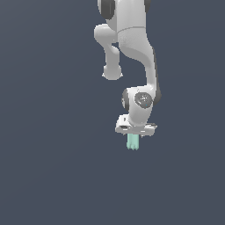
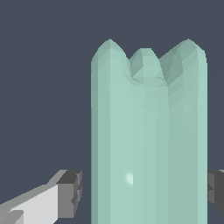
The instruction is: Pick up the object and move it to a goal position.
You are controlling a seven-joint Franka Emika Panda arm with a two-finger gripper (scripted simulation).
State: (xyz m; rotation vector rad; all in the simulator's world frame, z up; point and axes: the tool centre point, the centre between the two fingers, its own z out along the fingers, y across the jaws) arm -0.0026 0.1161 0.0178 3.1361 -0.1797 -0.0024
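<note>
Exterior view: the white arm (image 1: 132, 48) descends from the upper edge of the picture, bends through a rounded joint, and ends in a flat white gripper (image 1: 133, 139) aimed downward. A small mint-green block (image 1: 132, 142) projects straight down from beneath the gripper body, upright, narrower than the gripper, with its lobed end lowest. The fingertips cannot be made out separately in this view. The background is an even dark blue-grey floor (image 1: 48, 154); whether the block touches it cannot be told, since no shadow or contact line shows.

Wrist view, read from left to right: a white finger (image 2: 41, 202) ends in a dark grey pad (image 2: 70, 194), which stands just beside the block's flank with a thin dark gap showing between them. The block (image 2: 148, 140) fills the middle of the picture, its long ridges running lengthwise away from the camera and finishing in three rounded lobes. A small bright highlight sits low on its face. At the far edge, the second dark grey pad (image 2: 216, 191) lies close against the block's other flank; whether it touches cannot be told.

The fingers bracket the block on both sides and are closed nearly to its width, though firm contact is not shown.

No brand, label, or writing is legible on the arm, gripper, or block.
</note>
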